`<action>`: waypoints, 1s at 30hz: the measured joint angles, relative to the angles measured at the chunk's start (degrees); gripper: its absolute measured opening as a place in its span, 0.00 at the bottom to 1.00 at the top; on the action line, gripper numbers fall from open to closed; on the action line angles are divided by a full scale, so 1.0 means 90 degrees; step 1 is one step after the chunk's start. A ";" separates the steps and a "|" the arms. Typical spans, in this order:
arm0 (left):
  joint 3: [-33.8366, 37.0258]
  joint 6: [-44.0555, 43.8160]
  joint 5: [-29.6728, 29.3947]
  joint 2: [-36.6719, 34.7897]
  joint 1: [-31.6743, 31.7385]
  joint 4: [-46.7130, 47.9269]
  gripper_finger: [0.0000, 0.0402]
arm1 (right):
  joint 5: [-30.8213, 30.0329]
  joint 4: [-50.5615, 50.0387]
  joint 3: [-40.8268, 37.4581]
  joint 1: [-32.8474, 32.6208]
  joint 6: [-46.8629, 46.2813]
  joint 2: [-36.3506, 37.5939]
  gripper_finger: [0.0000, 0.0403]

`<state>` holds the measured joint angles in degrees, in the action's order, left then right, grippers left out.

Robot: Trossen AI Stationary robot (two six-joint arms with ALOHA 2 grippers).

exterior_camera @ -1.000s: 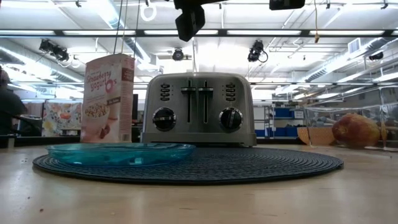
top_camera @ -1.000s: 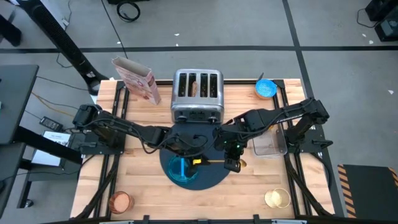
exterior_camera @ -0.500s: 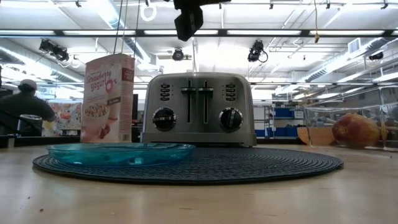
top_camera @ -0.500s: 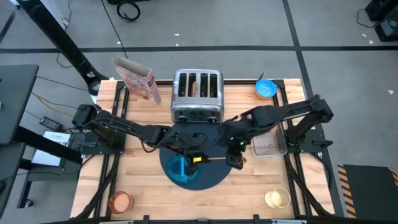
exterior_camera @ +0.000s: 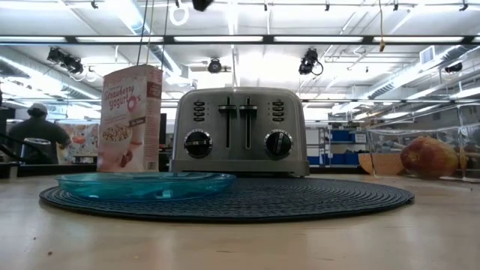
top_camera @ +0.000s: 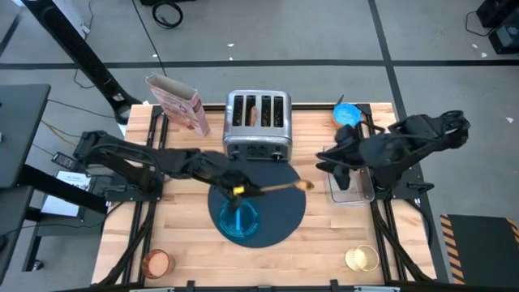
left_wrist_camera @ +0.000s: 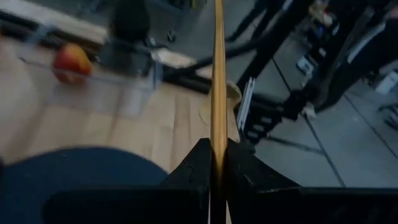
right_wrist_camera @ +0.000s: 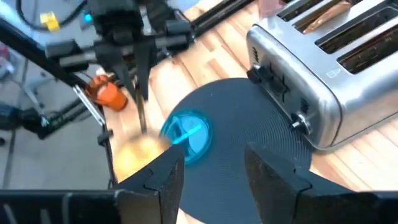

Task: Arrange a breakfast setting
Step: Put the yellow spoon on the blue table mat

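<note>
My left gripper (top_camera: 237, 191) is shut on the gold spoon (top_camera: 276, 187) above the dark navy mat (top_camera: 280, 219). The teal plate (top_camera: 237, 219) lies on the mat's left part. My right gripper (right_wrist_camera: 214, 174) is open and empty, drawn back over the table's right side (top_camera: 331, 161). Brown toast (top_camera: 253, 113) sticks up from the toaster's slots. The blue bowl (top_camera: 347, 116) stands at the far right and the copper cup (top_camera: 156, 264) at the near left. The red-orange fruit (exterior_camera: 427, 157) lies in a clear container. My left gripper pinches the spoon's handle near its end (left_wrist_camera: 217, 146) between its two fingers. The fingers come level from the table's left and lie along the handle. The spoon sticks straight out past them toward the table's right, its bowl (top_camera: 306, 185) lifted clear above the mat.
The chrome toaster (top_camera: 257, 126) stands just beyond the mat and the pink cereal box (top_camera: 174, 101) at the far left. The clear container (top_camera: 350, 191) lies under my right arm. A round gold thing (top_camera: 361, 258) sits at the near right. A person (exterior_camera: 34, 131) shows beyond the table.
My right gripper has let go of the spoon's bowl end and drawn back toward the table's right edge. My left gripper has risen and gone a little toward the far edge with the spoon, which stays clear above the mat.
</note>
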<state>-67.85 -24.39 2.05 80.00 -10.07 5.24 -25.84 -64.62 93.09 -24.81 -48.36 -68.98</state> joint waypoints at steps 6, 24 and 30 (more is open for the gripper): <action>0.0000 0.0123 -0.0628 -0.0742 0.0335 0.0175 0.07 | -0.0678 0.0862 -0.1142 -0.0551 -0.0484 0.0442 0.48; 0.0002 0.0854 -0.2139 -0.0038 0.0028 -0.1945 0.07 | -0.2766 0.9701 -0.3338 0.0028 0.3514 -0.0550 0.48; 0.0000 0.1188 -0.2411 -0.0026 -0.0087 -0.2541 0.07 | -0.2857 1.1079 -0.3338 0.0068 0.4547 -0.0771 0.47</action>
<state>-67.85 -13.70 -19.65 79.77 -10.85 -17.63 -51.55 35.09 63.05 -24.19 -7.44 -75.92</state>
